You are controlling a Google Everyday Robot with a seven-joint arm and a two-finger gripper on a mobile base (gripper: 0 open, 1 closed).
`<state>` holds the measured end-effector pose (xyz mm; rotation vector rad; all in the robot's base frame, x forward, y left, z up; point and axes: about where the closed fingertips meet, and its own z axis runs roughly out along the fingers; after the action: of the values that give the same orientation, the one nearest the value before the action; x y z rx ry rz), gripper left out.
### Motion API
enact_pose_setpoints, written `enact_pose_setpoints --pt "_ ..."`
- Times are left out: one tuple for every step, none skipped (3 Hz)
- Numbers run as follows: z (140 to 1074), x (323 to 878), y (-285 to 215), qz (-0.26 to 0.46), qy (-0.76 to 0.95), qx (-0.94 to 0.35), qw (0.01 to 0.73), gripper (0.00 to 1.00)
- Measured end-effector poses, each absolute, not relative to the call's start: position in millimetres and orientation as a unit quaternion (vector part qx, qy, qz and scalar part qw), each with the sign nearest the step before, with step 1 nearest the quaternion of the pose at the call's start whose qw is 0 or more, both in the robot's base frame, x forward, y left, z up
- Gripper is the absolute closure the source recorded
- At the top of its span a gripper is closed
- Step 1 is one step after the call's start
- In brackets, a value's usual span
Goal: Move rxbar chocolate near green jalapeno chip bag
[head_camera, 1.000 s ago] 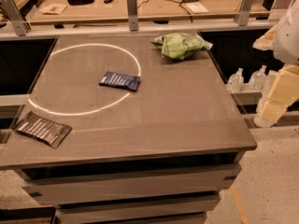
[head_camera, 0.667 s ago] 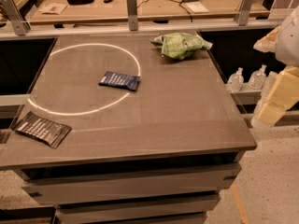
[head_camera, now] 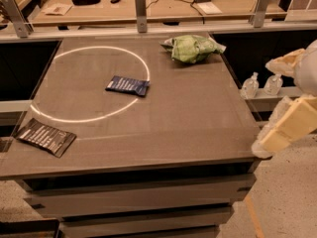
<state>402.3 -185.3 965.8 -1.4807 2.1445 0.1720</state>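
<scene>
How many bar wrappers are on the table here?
2. The rxbar lies at the table's near left corner; the blue bar sits at the white circle's right edge. None looks hidden. The claw hangs off the table's right side.

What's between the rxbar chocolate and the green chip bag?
Camera view: only the dark blue bar wrapper, otherwise bare tabletop. The pincer is beyond its right edge.

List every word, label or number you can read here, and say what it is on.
rxbar chocolate: rows of white lettering, too blurred to read.
dark blue bar wrapper: pale print, unreadable.
green jalapeno chip bag: no legible text.
gripper, right of the table: no markings visible.
</scene>
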Motion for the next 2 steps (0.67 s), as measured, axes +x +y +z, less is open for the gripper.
enact_pose_setpoints --pt "949 395 -162 0.143 0.783 -0.528 0.296 0.00" --pt "933 391 -133 0.216 0.764 -0.523 0.310 0.00"
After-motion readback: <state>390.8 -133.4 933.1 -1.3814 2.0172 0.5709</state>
